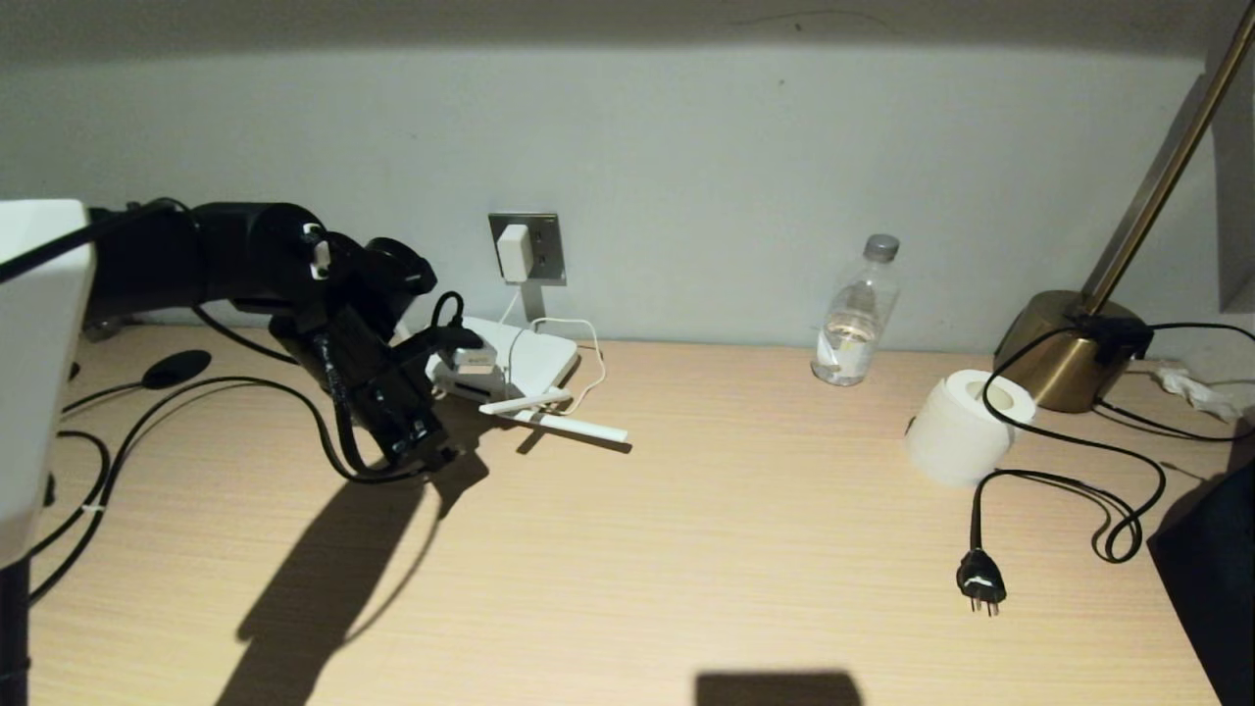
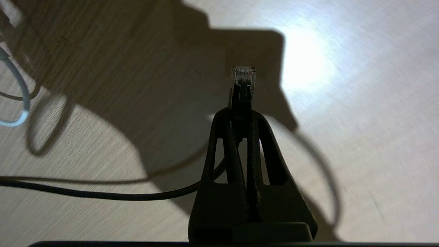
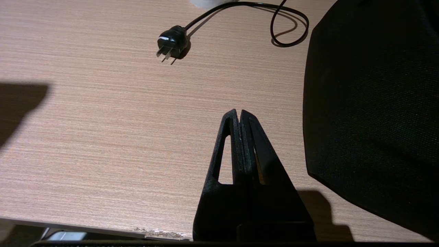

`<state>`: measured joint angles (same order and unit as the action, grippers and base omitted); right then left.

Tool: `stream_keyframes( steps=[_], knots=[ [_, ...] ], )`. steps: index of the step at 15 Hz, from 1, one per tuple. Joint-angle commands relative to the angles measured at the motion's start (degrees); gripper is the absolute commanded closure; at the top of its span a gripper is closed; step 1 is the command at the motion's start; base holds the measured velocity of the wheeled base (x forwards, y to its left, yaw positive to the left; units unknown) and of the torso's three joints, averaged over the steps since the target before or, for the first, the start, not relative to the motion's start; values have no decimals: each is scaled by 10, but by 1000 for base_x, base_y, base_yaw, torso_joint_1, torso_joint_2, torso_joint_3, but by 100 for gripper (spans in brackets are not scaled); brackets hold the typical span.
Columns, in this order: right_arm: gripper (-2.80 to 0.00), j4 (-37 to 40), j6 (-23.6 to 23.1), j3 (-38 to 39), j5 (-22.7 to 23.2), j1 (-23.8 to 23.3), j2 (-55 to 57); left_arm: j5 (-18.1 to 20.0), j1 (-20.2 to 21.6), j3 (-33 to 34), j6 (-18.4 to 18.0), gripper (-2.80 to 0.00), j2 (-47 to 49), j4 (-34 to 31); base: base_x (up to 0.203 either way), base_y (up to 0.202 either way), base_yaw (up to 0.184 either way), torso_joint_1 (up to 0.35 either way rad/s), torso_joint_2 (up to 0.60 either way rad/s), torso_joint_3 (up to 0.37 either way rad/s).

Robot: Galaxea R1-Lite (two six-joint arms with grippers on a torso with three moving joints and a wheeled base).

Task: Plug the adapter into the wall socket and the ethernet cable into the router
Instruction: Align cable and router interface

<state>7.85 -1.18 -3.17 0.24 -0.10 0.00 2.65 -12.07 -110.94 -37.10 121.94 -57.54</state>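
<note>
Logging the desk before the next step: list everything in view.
adapter: one, white, plugged into the wall socket
router: one, white, on desk below socket
ethernet cable: one, black, clear connector gripped in left claw
water bottle: one, clear, by wall
tissue roll: one, white, desk right
lamp: one, brass, far right
three-pin plug: one, black, loose on desk
left claw: shut, beside router
right claw: shut, empty, over desk

My own left arm [image 1: 324, 324] hides part of the router [image 1: 529, 358], so I cannot see its ports. The lamp [image 1: 1069, 363] and a dark object [image 3: 370, 109] run off the edges.
</note>
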Motion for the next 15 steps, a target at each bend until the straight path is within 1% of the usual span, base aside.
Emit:
stream_keyframes(
  steps=[1,2,3,5,8,9,14,15],
  knots=[
    [0,1,0,0,0,-1,1,-6,-2,-4,49,0,30,15,0,0,0,0,0,0],
    [0,1,0,0,0,0,0,-9,-3,-4,80,0,33,35,0,0,0,0,0,0],
    [0,1,0,0,0,0,0,-11,-4,-4,98,0,33,43,0,0,0,0,0,0],
    [0,1,0,0,0,0,1,-12,-4,-4,109,0,28,45,0,0,0,0,0,0],
    [0,1,0,0,0,0,0,-12,-6,-4,157,0,24,60,0,0,0,0,0,0],
    [0,1,0,0,0,0,0,-12,-6,-4,164,0,21,62,0,0,0,0,0,0],
    [0,1,0,0,0,0,0,-15,0,-5,164,0,11,65,0,0,0,0,0,0],
    [0,1,0,0,0,0,0,-24,1,-5,164,0,13,74,0,0,0,0,0,0]
  ],
)
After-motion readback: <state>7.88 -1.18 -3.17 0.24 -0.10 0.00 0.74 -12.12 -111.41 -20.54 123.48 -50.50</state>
